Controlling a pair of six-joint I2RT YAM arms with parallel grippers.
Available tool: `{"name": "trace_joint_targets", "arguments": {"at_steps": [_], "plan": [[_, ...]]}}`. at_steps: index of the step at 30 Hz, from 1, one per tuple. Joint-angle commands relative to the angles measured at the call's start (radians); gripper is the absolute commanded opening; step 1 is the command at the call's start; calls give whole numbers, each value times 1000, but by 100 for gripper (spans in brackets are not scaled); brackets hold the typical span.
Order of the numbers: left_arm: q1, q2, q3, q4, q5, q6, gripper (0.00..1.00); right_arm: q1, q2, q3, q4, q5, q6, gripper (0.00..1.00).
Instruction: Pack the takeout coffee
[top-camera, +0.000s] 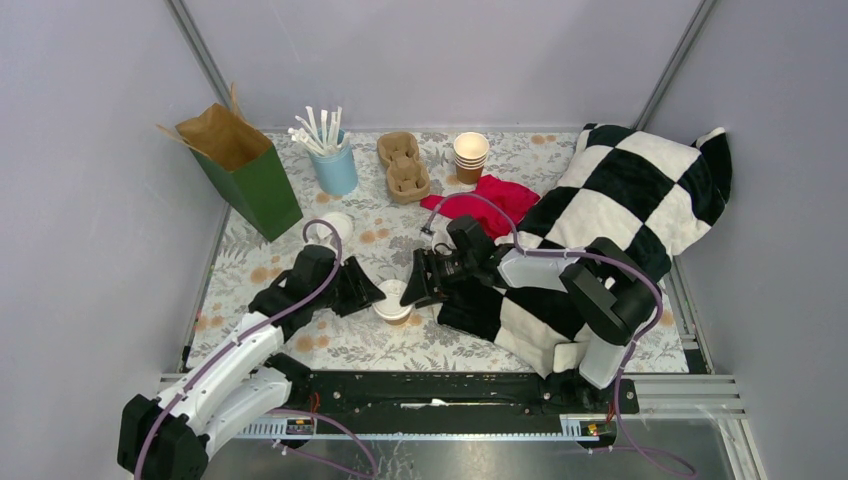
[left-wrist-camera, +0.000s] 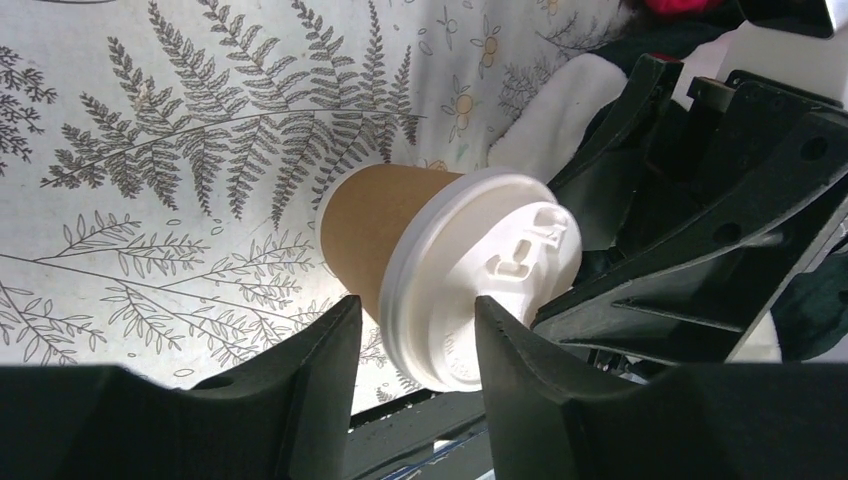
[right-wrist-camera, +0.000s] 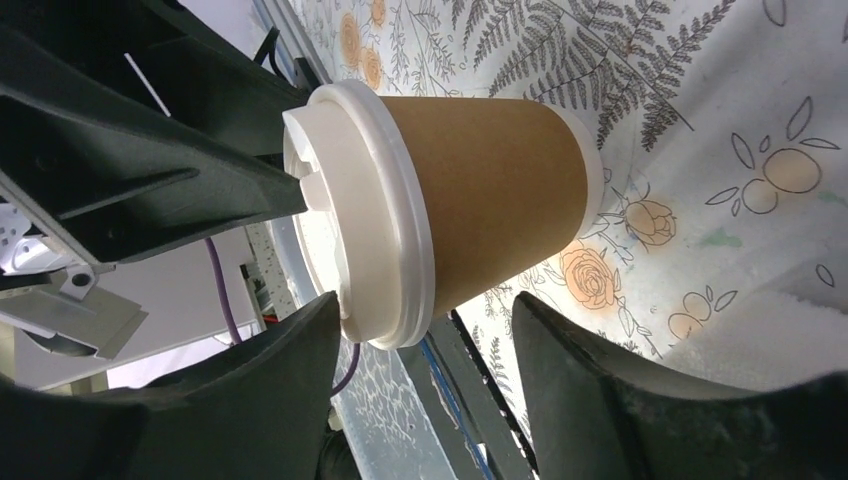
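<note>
Grey walls box in a desk (top-camera: 370, 345) covered with a cloth printed with ferns and orange flowers. At the upper left of the top view stands an open green bag (top-camera: 245, 170) with a brown lining. Below its right corner lies a loose white lid (top-camera: 335, 225). To the right come a blue cup of white straws (top-camera: 337, 170), a two-cup pulp carrier (top-camera: 403, 165), a stack of lidless cups (top-camera: 471, 157), a red cloth (top-camera: 490, 200) and, filling the right side, a black-and-white checked pillow (top-camera: 630, 200).

At the lower left, the left arm (top-camera: 240, 360) reaches toward the centre. The left jaws stand parted at a moderate gap, clamping nothing. In the left wrist view their tips frame the rim of the lid from just short of it.

The coffee (top-camera: 392, 298) stands upright on the cloth at lower centre, between the two sets of jaws. Its kraft wall (left-wrist-camera: 375, 225) is plain, with no print showing. The white lid bears raised moulded marks around the sip tab, and I cannot read them as letters. In the right wrist view a tip of the left jaws meets the lid's top (right-wrist-camera: 320, 190).

The right arm (top-camera: 600, 300) comes in over the pillow. The right jaws are also parted and hold nothing, with the coffee (right-wrist-camera: 480, 200) just beyond their tips.
</note>
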Motion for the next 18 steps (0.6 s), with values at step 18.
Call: {"name": "trace_joint_targets", "arguments": {"at_steps": [18], "plan": [[-2,82,58,1,-124,76,50,-56,60,47,62,-5,35,62]]}}
